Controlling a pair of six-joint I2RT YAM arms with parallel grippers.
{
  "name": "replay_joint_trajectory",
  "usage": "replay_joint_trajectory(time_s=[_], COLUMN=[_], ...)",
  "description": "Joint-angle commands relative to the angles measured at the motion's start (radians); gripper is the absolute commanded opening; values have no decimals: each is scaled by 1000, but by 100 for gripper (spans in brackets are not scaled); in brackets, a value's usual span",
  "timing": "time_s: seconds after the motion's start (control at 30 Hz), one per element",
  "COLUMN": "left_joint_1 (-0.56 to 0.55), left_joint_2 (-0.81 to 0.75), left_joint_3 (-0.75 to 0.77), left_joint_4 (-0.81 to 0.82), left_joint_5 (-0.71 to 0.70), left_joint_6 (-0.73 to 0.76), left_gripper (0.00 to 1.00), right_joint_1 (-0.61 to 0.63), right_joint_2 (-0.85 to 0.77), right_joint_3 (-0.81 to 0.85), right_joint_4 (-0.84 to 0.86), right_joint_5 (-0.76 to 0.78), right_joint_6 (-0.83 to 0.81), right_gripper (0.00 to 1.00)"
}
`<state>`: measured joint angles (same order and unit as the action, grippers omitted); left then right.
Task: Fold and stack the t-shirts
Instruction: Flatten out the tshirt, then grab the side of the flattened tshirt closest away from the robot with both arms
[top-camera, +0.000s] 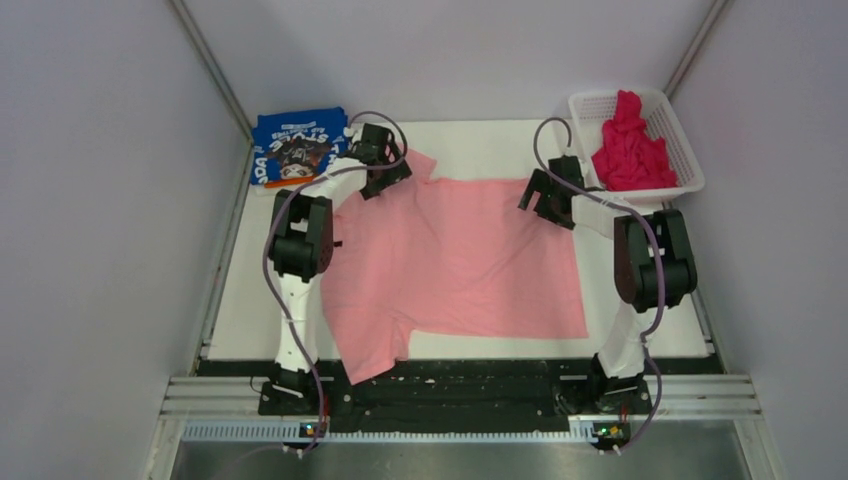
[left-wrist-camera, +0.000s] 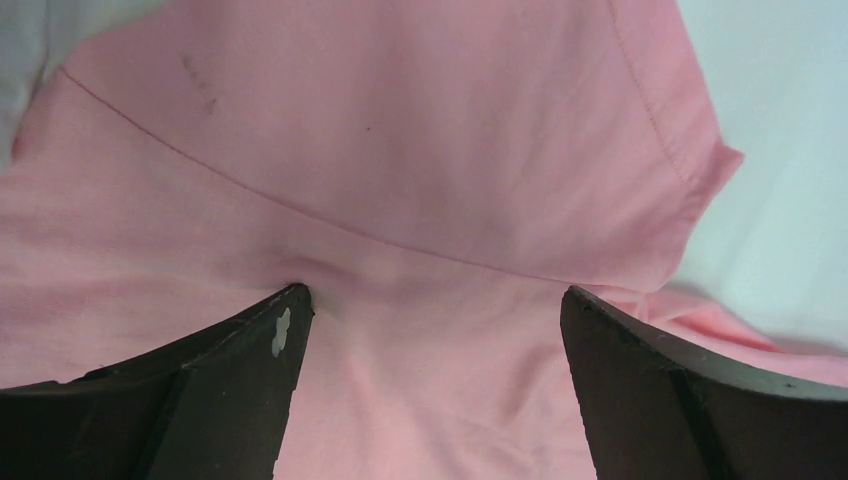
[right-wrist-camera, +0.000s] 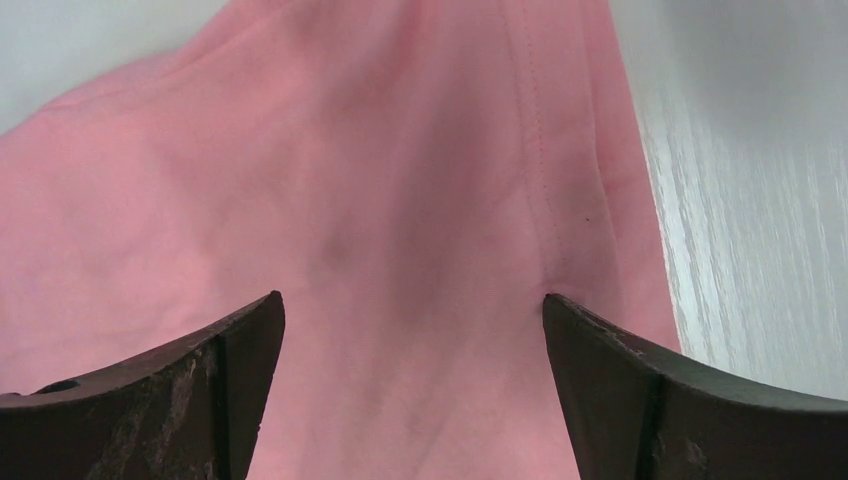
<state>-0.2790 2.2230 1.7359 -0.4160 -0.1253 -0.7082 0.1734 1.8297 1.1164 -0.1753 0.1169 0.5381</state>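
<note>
Light pink t-shirt (top-camera: 460, 260) is spread out mostly flat, with its far edge right under and between both sets of open jaws. Blue printed t-shirt (top-camera: 293, 147) sits folded just left of the left gripper (top-camera: 388, 176). Magenta t-shirt (top-camera: 630, 145) is bunched up in a basket (top-camera: 600, 97), off to the right of the right gripper (top-camera: 540, 200).

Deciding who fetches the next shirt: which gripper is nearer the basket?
Right. The right gripper hangs just left of the basket; the left gripper is across the pink shirt, beside the blue shirt.

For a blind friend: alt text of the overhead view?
A pink shirt lies spread on a table, left gripper and right gripper open over its far edge. A blue shirt lies far left, a magenta shirt in a basket far right.
</note>
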Motion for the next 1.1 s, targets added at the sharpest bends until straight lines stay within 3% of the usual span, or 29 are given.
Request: replay_joint_trajectory(time_s=[0.0, 0.3, 0.47, 0.6, 0.83, 1.07], left_joint_1=[28, 65, 63, 50, -8, -139], left_joint_2=[140, 311, 292, 202, -104, -594], left_joint_3=[137, 403, 413, 380, 175, -333], left_joint_4=[-8, -21, 2, 22, 38, -48], left_joint_5=[58, 115, 120, 158, 88, -110], left_joint_6=[-72, -152, -140, -85, 43, 66], left_gripper=[99, 99, 99, 99, 99, 99], right_joint_1=[-11, -61, -62, -61, -23, -13], right_joint_2=[88, 207, 215, 122, -196, -661], right_joint_3=[81, 234, 292, 264, 77, -305], right_joint_4=[-9, -36, -42, -47, -75, -74], right_joint_5=[16, 27, 26, 27, 18, 55], right_joint_6=[-11, -42, -60, -67, -87, 37], right_gripper=[99, 99, 99, 99, 99, 99])
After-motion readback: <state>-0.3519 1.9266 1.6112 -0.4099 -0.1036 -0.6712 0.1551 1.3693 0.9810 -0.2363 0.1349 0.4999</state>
